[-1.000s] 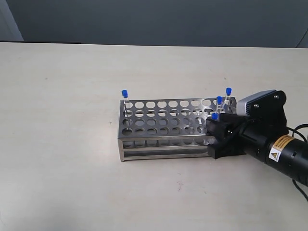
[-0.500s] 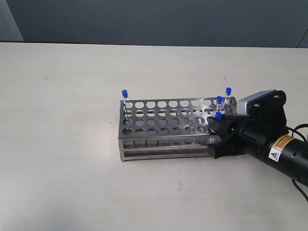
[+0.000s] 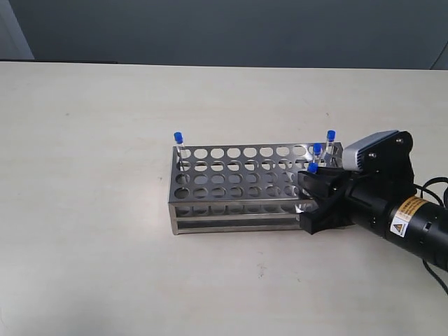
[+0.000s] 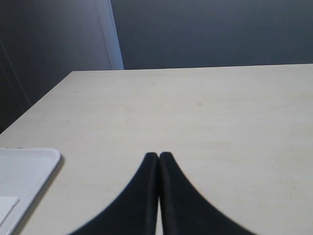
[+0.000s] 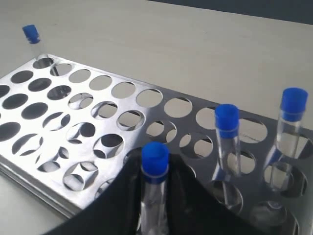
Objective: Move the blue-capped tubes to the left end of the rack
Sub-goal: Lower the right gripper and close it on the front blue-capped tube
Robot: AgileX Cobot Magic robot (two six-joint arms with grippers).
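My exterior camera looks down from the near side across the pale beige tabletop toward the far wall. My right wrist camera sits close above the shiny punched-steel rack, which both views share. My left wrist camera skims low over tabletop.

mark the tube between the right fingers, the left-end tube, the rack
gripped blue-capped tube (image 5: 155, 159), right wrist view, blue cap
left-end blue-capped tube (image 3: 178, 136), exterior view, blue cap
rack (image 3: 224, 222), exterior view, front side

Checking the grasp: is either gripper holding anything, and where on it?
The right gripper grips one blue-capped tube by its clear body just below the cap. The left gripper is shut on nothing.
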